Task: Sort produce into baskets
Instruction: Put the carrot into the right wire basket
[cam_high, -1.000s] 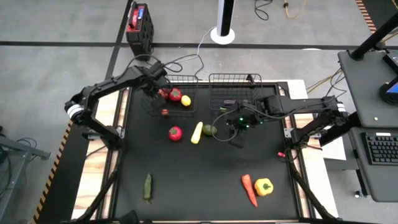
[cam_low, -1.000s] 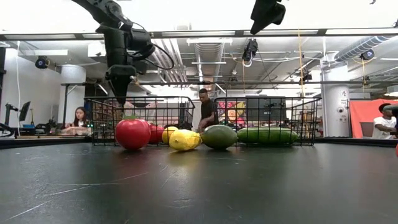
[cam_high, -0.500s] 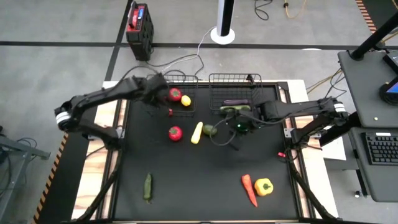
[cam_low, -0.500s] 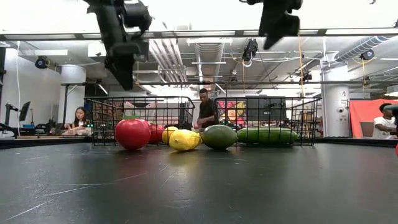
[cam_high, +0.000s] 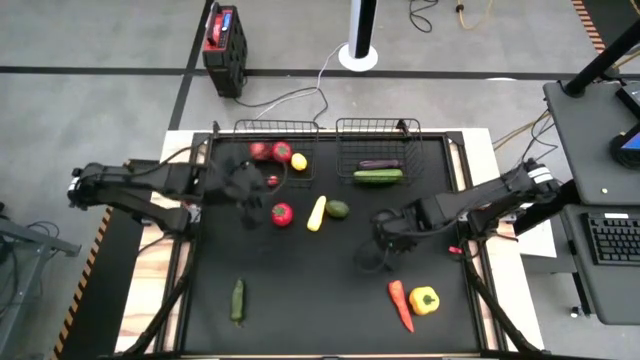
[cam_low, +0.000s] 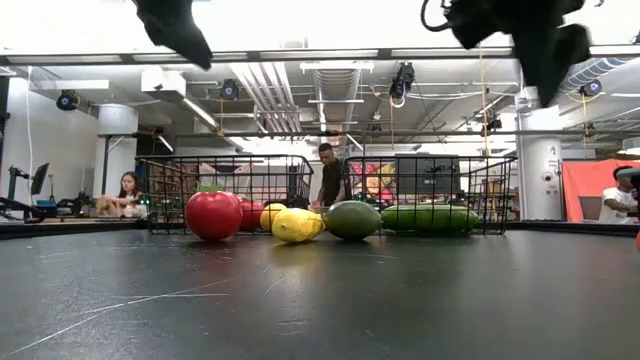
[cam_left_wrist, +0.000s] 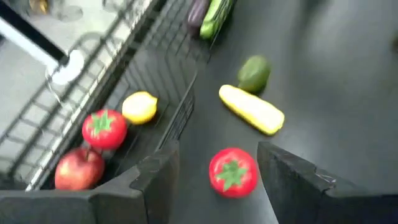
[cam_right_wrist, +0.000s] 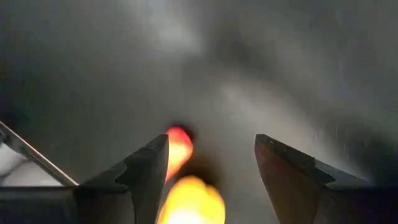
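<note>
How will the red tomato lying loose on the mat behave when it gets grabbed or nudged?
The red tomato looks round and smooth, so it would probably roll if nudged. Its glossy skin may slip between narrow fingers. It rests apart from the yellow squash, so a sideways push likely would not jam right away.

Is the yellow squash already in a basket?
No, in the high view the yellow squash lies on the black table, in front of the baskets, between a red tomato and the avocado.
</note>
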